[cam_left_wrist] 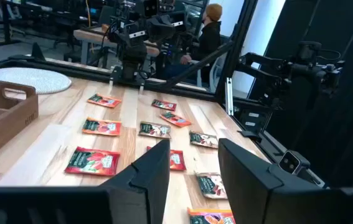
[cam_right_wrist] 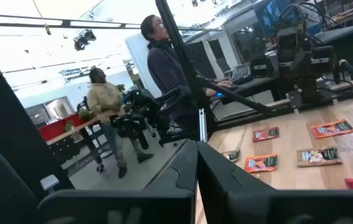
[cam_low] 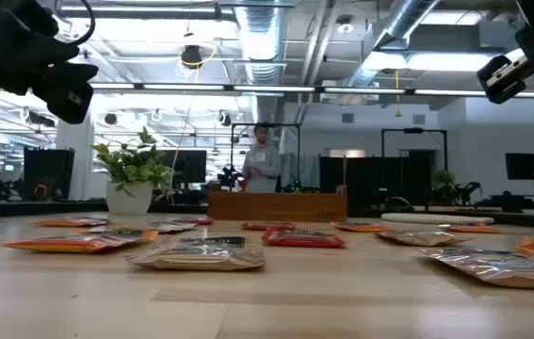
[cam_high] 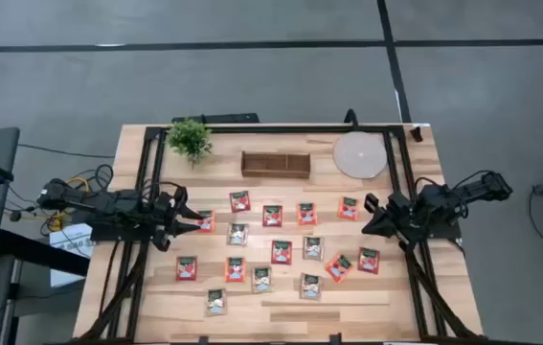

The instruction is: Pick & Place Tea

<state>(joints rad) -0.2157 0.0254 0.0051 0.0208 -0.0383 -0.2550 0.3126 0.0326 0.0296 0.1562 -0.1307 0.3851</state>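
Sixteen or so tea sachets (cam_high: 282,251) lying flat and scattered over the middle of the wooden table (cam_high: 156,297) — red, orange and pale ones, each apart from its neighbours. Spreading in loose rows from the far middle of the table down toward the near edge, with one pale sachet (cam_high: 215,302) sitting nearest of all. Lying just beyond them on the far side, a long brown wooden tray (cam_high: 276,164) with compartments, none of the tea showing inside it. Sitting to the right of the tray, a round pale disc (cam_high: 360,155); standing to its left, a small green plant (cam_high: 191,139) in a white pot.

Hovering at the left edge of the spread, the left gripper (cam_high: 194,225), fingers (cam_left_wrist: 157,174) standing apart with nothing between them — an orange sachet (cam_high: 206,221) lying right at its tip in the overhead view, though touching or not, hard to tell. Seen past those fingers, more sachets lying on the boards and the other arm far across the table.

Waiting on the right side of the table, the right gripper (cam_high: 371,215), fingers (cam_right_wrist: 182,171) pressed together and holding nothing, raised clear of the boards, with an orange sachet (cam_high: 349,208) lying just to its left.

Standing in the room beyond the far edge of the table, a person (cam_low: 263,158) in a grey top; two more people (cam_right_wrist: 164,68) showing off to the table's side in the right wrist view.
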